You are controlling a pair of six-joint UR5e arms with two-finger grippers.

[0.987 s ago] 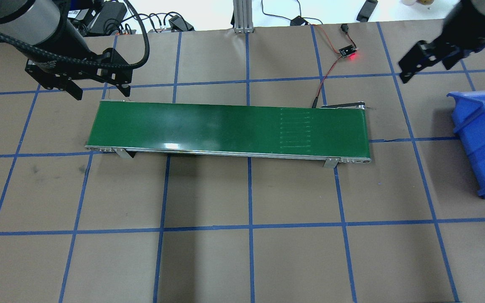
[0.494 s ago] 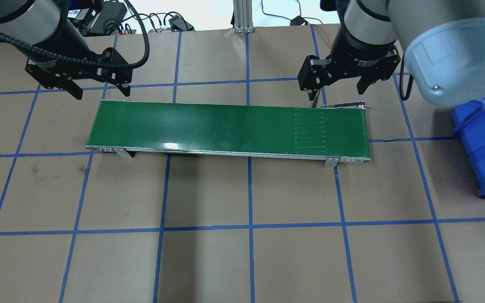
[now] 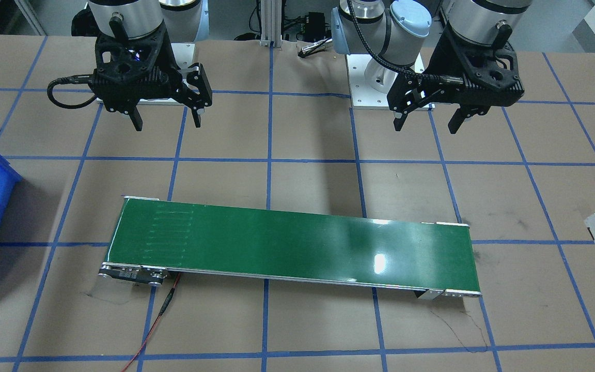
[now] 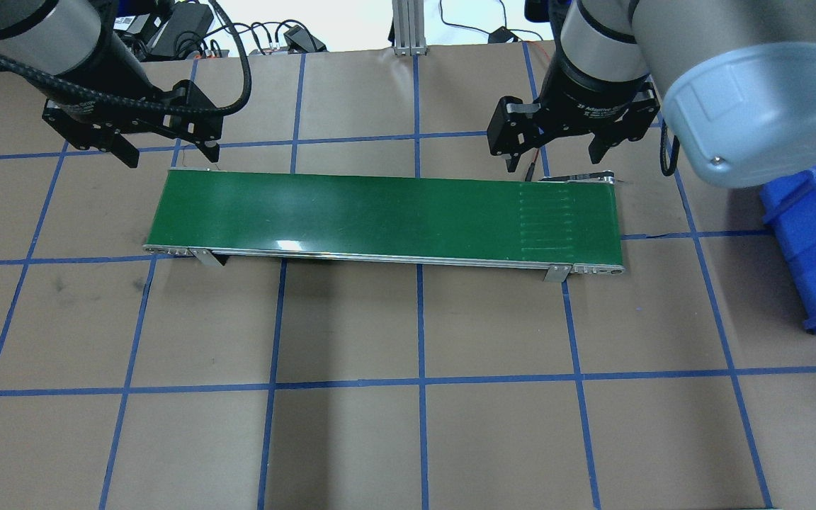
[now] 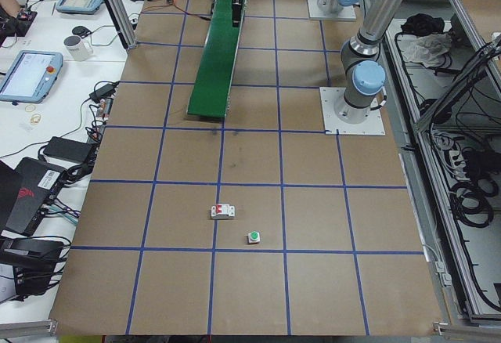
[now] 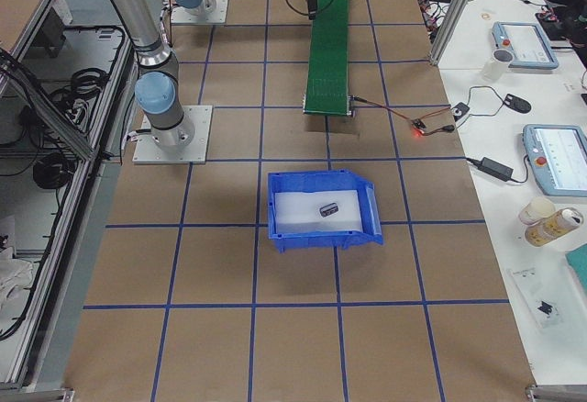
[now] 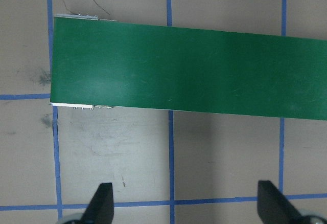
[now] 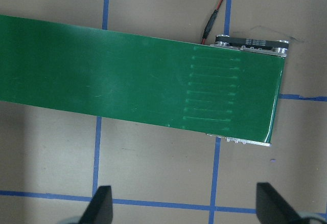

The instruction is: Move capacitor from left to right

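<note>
I am holding my left fingers (image 4: 125, 151) spread wide, pinching nothing, above the bench (image 4: 422, 439) just behind the left end of the green conveyor (image 4: 387, 212). My right fingers (image 4: 507, 147) are spread the same way behind its right end. The capacitor (image 6: 329, 208) is lying on its side on the pale floor of the blue bin (image 6: 321, 238), mid-frame in the right side view, apart from all four walls, so I am judging the move as finished.

If I had to take it again, I am expecting it to be light and stiff. It is round enough to roll and probably slick on its sleeve, so I would close across the barrel at mid-length, coming straight down. The bin walls are hemming in any sideways approach. The belt's metal edges and the red wire (image 6: 394, 113) are sitting off to the side, with a wide stretch of brown bench between me and the bin.
</note>
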